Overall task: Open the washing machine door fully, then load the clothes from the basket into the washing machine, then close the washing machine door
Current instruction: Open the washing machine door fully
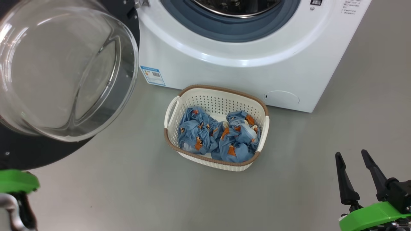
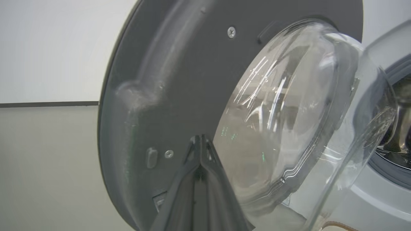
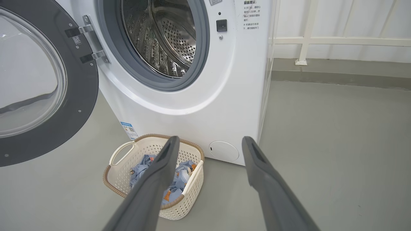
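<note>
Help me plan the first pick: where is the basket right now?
The basket sits on the floor at the head view's centre, close in front of the washing machine, right of the open washing machine door.

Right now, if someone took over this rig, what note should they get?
Left tool: shut, holding nothing, tips close to the inner face of the door.
Right tool: open, empty, over the floor to the right of the basket.
The door stands wide open at the left of the washing machine; the drum looks empty.
The clothes lie in the basket, on the floor in front of the machine.
Done: door opened. Left: load the clothes, close the door.
</note>
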Motion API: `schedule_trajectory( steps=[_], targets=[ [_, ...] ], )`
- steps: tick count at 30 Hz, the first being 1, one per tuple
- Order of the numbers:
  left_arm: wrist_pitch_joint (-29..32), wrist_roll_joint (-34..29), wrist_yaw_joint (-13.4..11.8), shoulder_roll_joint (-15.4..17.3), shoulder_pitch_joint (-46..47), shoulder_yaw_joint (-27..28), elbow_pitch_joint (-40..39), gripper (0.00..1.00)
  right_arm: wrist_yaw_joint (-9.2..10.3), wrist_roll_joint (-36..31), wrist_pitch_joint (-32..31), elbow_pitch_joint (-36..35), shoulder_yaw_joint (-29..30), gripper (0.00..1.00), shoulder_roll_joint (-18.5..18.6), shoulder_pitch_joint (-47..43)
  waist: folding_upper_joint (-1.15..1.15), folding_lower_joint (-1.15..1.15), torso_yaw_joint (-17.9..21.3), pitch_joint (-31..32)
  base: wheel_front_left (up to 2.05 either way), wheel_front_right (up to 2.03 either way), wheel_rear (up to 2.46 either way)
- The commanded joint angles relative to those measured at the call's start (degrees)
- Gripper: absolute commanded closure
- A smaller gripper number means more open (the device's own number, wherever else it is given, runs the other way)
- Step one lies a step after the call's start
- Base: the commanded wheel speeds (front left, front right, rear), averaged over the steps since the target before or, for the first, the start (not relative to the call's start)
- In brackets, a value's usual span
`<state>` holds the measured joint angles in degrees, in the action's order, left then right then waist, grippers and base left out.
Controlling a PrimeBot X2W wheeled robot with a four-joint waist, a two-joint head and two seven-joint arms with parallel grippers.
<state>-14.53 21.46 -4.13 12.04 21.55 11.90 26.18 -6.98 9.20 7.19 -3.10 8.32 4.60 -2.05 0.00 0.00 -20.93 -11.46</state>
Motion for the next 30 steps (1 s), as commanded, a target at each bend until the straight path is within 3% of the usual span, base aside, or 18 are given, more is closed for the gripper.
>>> schedule_trajectory(
  steps=[1, 10, 19, 21, 24, 25, 26, 30],
  targets=[
    [-0.47, -1.42, 0.45, 1.7, -1.23, 2.1, -3.52, 1.0, -0.51, 0.57, 0.68, -1.14, -1.39, 0.0, 0.02, 0.63, 0.0, 0.0, 0.24, 0.9, 0.0, 0.0, 0.0],
    [-0.47, -6.39, 1.01, -4.06, -12.78, -0.23, -18.61, 1.0, -0.51, 0.29, 1.9, -0.23, -2.2, 0.0, -0.87, -0.63, 0.0, 0.0, 1.82, 4.03, 0.0, 0.0, 0.0],
    [3.87, -7.47, 3.7, -7.01, -20.8, -9.05, -28.57, 1.0, -0.51, -0.33, 2.25, -1.09, -2.91, 0.0, -1.48, -2.48, 0.0, 0.0, 4.63, 6.57, 0.0, 0.0, 0.0],
    [5.15, -7.48, 4.32, -7.23, -21.32, -10.87, -29.43, 0.87, -0.51, -0.48, 2.2, -1.26, -3.08, 0.0, -1.55, -2.8, 0.0, 0.0, 5.49, 7.23, 0.0, 0.0, 0.0],
    [6.79, -7.89, 5.23, -7.33, -21.81, -13.25, -29.95, 0.53, -0.51, -0.6, 2.04, -1.41, -3.27, 0.0, -1.62, -3.22, 0.0, 0.0, 7.1, 8.14, 0.0, 0.0, 0.0],
    [7.26, -8.03, 5.47, -7.3, -21.95, -13.86, -29.9, 0.22, -0.51, -0.62, 1.99, -1.5, -3.4, 0.0, -1.64, -3.34, 0.0, 0.0, 7.68, 8.4, 0.0, 0.0, 0.0],
    [7.64, -8.11, 5.68, -7.29, -22.05, -14.38, -29.73, 0.0, -0.51, -0.61, 1.93, -1.59, -3.5, 0.0, -1.66, -3.45, 0.0, 0.0, 8.27, 8.6, 0.0, 0.0, 0.0],
    [7.86, -8.41, 6.0, -7.25, -22.25, -15.65, -28.29, 0.0, -0.51, -0.28, 2.04, -1.53, -3.81, 0.0, -1.69, -3.98, 0.0, 0.0, 10.64, 9.68, 0.0, 0.0, 0.0]
  ],
)
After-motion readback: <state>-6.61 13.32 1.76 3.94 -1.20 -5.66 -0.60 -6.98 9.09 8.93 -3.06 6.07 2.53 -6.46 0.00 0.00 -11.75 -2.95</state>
